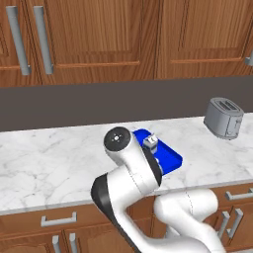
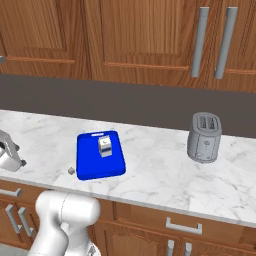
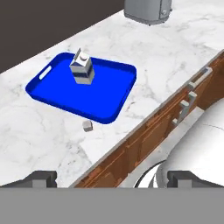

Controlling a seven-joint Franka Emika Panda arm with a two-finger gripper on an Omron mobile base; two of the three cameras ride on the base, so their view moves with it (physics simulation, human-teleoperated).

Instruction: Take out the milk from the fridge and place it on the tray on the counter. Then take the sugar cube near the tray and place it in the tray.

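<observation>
The milk (image 3: 82,68) (image 2: 104,146) (image 1: 150,142), a small white carton with a blue band, stands upright on the blue tray (image 3: 105,94) (image 2: 92,160) (image 1: 170,159) on the marble counter (image 3: 166,48). The sugar cube (image 3: 87,126) (image 2: 71,171) lies on the counter just off the tray's near edge. My gripper (image 3: 113,180) is open and holds nothing. It hangs over the counter, to the left of the cube and tray. In the left base view my arm hides part of the tray. The fridge is out of view.
A grey metal toaster (image 1: 224,117) (image 2: 204,137) (image 3: 146,9) stands on the counter to the tray's right. My gripper is at the far left in the right base view. Brown cabinets with grey handles (image 3: 192,94) run below the counter and on the wall above it.
</observation>
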